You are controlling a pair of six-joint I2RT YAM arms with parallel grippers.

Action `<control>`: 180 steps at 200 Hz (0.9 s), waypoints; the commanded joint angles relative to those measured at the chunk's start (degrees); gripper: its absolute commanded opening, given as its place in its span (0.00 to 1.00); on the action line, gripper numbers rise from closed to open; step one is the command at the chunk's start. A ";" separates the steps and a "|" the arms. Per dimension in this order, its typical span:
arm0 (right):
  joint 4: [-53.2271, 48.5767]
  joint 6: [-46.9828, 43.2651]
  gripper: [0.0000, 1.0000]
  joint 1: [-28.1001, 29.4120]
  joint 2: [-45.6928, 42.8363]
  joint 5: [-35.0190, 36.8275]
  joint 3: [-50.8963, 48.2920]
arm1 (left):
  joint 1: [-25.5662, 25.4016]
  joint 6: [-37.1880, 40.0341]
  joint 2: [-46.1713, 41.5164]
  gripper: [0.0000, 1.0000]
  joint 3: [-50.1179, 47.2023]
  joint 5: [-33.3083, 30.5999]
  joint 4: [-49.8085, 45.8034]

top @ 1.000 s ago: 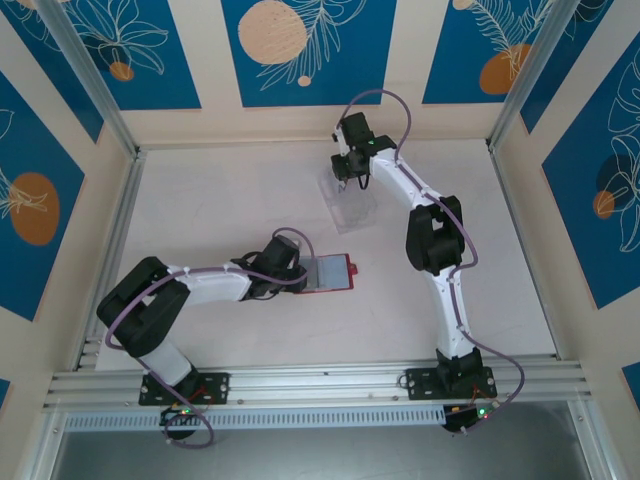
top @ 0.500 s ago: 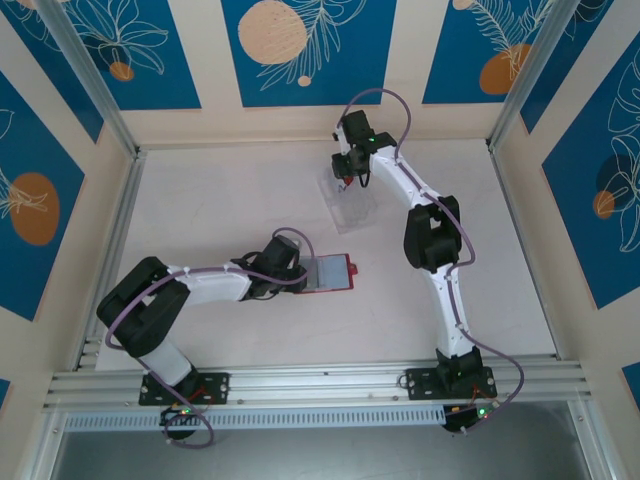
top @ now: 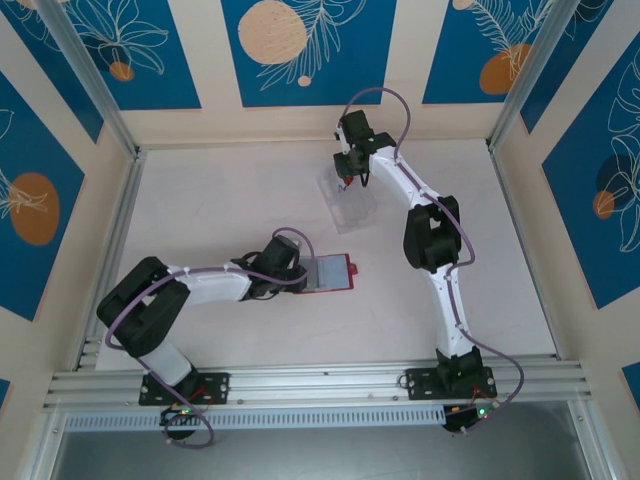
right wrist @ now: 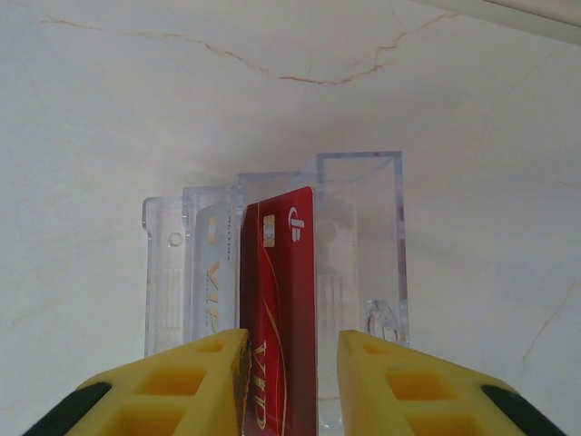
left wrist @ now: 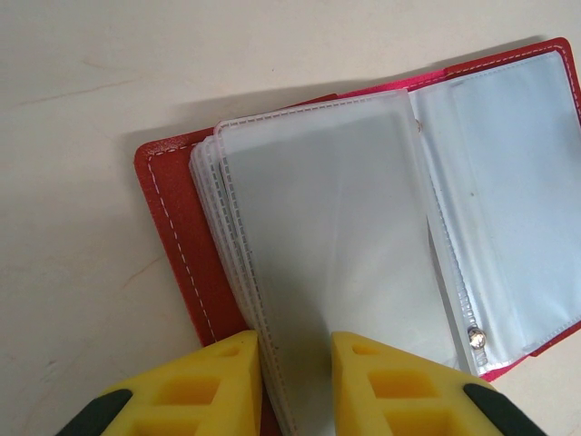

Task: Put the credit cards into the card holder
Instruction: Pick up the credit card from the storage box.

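The red card holder (top: 332,272) lies open on the table, its clear inner sleeves (left wrist: 336,245) fanned over the red cover (left wrist: 172,236). My left gripper (top: 297,271) is at its left edge. In the left wrist view that gripper (left wrist: 295,386) is mostly shut, with the sleeve stack's edge against its left finger. A red credit card (right wrist: 279,300) stands on edge in a clear tray (right wrist: 359,236), beside a pale silver card (right wrist: 211,282). My right gripper (right wrist: 290,386) is open around the red card. Its left finger touches the card and a gap remains on the right.
The clear tray (top: 352,200) stands at the back centre of the white table, close to the back wall. Aluminium rails (top: 115,230) line the left and right table edges. Bare table lies between the tray and the holder.
The right wrist has shifted very slightly toward the back at the tray. The left arm and the card holder have not moved.
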 commanded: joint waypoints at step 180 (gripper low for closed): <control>-2.07 -1.43 0.22 0.81 2.13 -3.85 1.82 | -1.01 -0.55 2.00 0.23 -2.19 0.67 -5.21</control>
